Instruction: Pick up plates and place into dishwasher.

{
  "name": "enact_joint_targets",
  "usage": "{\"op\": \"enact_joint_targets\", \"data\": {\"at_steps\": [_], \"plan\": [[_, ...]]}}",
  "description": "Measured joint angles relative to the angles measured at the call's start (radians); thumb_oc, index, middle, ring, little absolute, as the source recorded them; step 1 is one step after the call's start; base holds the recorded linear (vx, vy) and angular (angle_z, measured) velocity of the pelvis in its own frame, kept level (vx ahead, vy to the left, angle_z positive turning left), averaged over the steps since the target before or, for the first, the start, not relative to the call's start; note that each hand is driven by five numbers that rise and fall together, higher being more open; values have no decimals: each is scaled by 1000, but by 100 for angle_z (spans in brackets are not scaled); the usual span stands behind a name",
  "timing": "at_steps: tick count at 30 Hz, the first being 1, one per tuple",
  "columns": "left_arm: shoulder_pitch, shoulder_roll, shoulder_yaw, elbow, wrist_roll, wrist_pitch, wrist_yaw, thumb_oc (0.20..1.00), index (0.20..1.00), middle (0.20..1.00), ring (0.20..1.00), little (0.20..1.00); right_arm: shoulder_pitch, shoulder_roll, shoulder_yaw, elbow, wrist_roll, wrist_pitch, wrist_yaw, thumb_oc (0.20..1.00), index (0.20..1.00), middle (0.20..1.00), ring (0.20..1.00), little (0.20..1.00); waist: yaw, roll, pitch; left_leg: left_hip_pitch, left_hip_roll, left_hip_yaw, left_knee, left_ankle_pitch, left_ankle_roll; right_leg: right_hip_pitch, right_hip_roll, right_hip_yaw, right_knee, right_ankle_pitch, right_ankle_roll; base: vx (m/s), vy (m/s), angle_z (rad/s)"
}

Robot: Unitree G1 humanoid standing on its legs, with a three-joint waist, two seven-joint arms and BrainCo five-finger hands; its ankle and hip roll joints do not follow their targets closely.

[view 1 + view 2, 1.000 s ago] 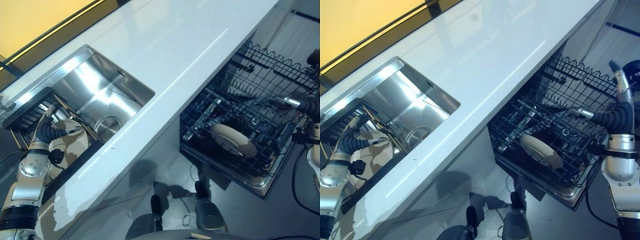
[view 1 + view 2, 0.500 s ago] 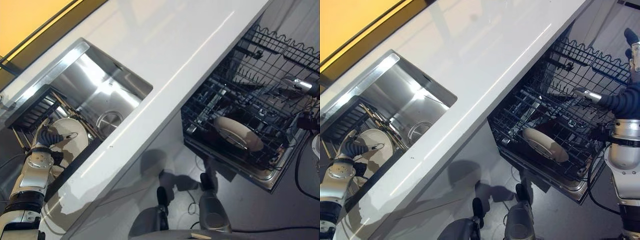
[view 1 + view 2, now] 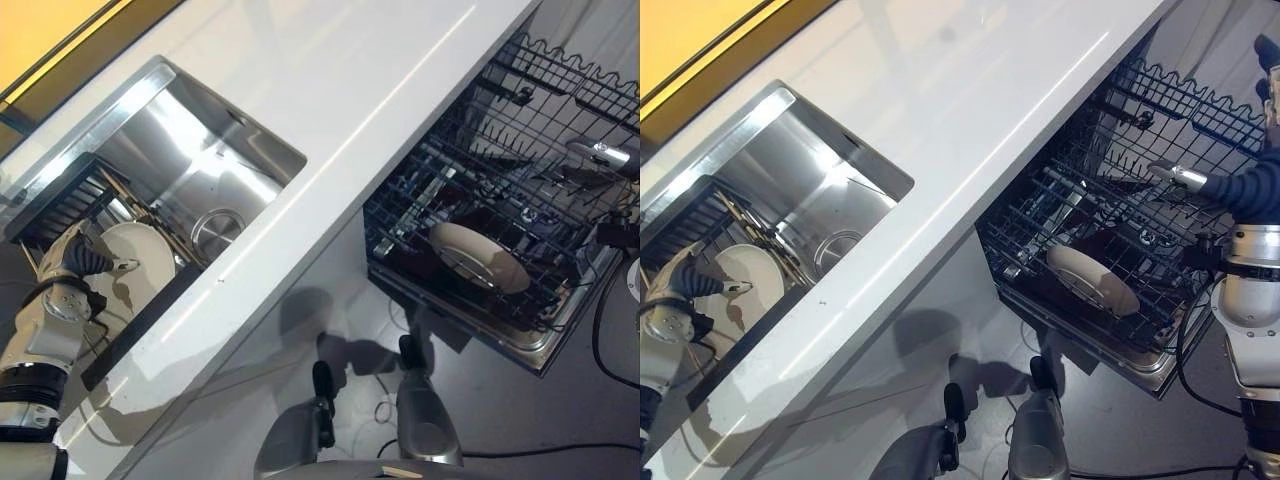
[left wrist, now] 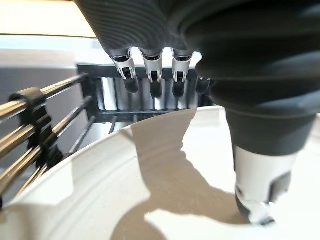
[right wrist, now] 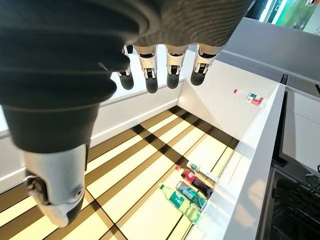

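Down in the sink's rack, a cream plate (image 3: 135, 265) leans among the dark wires, just beside the steel basin. The left hand (image 3: 82, 258) is at its rim: in the left wrist view the thumb (image 4: 260, 175) presses on the plate's face while the fingers (image 4: 152, 75) reach over the far edge, straight and not curled round it, so the hand is released rather than grasping. The rack (image 3: 70, 200) stands at the near end of the sink (image 3: 200, 170), whose drain ring shows on the bare steel bottom.

A second cream plate (image 3: 478, 256) already lies tilted in the lower dishwasher basket (image 3: 1080, 230), pulled out below the white surface (image 3: 330, 90). The right hand (image 3: 1180, 176) hangs above the basket's far side, touching nothing; the right wrist view shows its fingers (image 5: 170, 65) relaxed and straight, with a striped floor and a few bottles (image 5: 190, 192) far beyond them.
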Motion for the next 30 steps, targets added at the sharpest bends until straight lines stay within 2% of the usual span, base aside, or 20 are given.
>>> {"op": "enact_joint_targets", "data": {"at_steps": [3, 9, 13, 20, 23, 24, 25, 26, 30], "plan": [[-3, 26, -11, -24, -112, -50, -133, 1000, 1000, 1000, 1000, 1000, 1, 0, 0, 0, 0, 2, 1, 1000, 1000, 1000, 1000, 1000, 1, 1, 4, -11, -2, 0, 11, -6, 2, -5, -3, 0, 0, 1, 2, 10, 40, 2], [-8, 115, -37, -45, -235, -55, -304, 1000, 1000, 1000, 1000, 1000, 1, -6, 0, 0, 3, 2, 16, 1000, 1000, 1000, 1000, 1000, 2, 3, 6, -13, -11, 1, 16, -9, 8, -5, -12, -2, -2, 2, 7, 7, 19, 1], [-27, 145, -37, -47, -314, -23, -406, 1000, 1000, 1000, 1000, 1000, 1, -14, 2, 0, 29, 2, 17, 1000, 1000, 1000, 1000, 1000, 3, 4, 6, -11, -18, 1, 20, -13, 13, 2, -21, -14, -2, 2, 8, -1, -5, 1], [-48, 191, -38, -56, -320, 50, -531, 1000, 1000, 1000, 1000, 1000, 1, -44, 18, 1, 62, 2, 17, 1000, 1000, 1000, 1000, 1000, 2, 7, 8, -3, -20, -4, 23, -14, 15, 15, -28, -36, -7, 2, 8, -20, -37, 2], [-56, 198, -38, -57, -303, 61, -568, 1000, 1000, 1000, 1000, 1000, 3, -45, 29, 1, 79, 2, 17, 1000, 1000, 1000, 1000, 1000, -2, 11, 10, 10, -19, -11, 22, -14, 15, 38, -29, -44, -20, 3, 9, -16, -67, 6], [-61, 204, -37, -61, -303, 63, -579, 605, 605, 605, 605, 605, 3, -45, 29, 1, 82, 2, 16, 1000, 1000, 1000, 1000, 1000, -2, 12, 10, 12, -19, -16, 21, -14, 15, 43, -30, -50, -22, 3, 9, -8, -61, 12], [-61, 213, -36, -73, -303, 69, -593, 542, 542, 542, 542, 542, 4, -46, 29, 1, 87, 2, 16, 1000, 1000, 1000, 1000, 1000, -1, 12, 10, 15, -19, -20, 19, -14, 15, 48, -31, -56, -25, 3, 9, -3, -78, 13], [-60, 221, -35, -86, -303, 76, -608, 200, 200, 200, 200, 200, 10, -47, 29, 1, 90, 2, 16, 1000, 1000, 1000, 1000, 1000, 2, 13, 10, 21, -19, -23, 17, -14, 15, 58, -32, -60, -30, 3, 9, -6, -90, 11], [-56, 239, 12, -150, -304, 90, -644, 200, 200, 200, 200, 200, 14, -48, 28, 1, 102, 0, 16, 1000, 1000, 1000, 1000, 1000, 7, 20, 5, 27, -20, -46, 14, -14, 15, 83, -36, -83, -46, 2, 9, 0, -109, 16]]}}
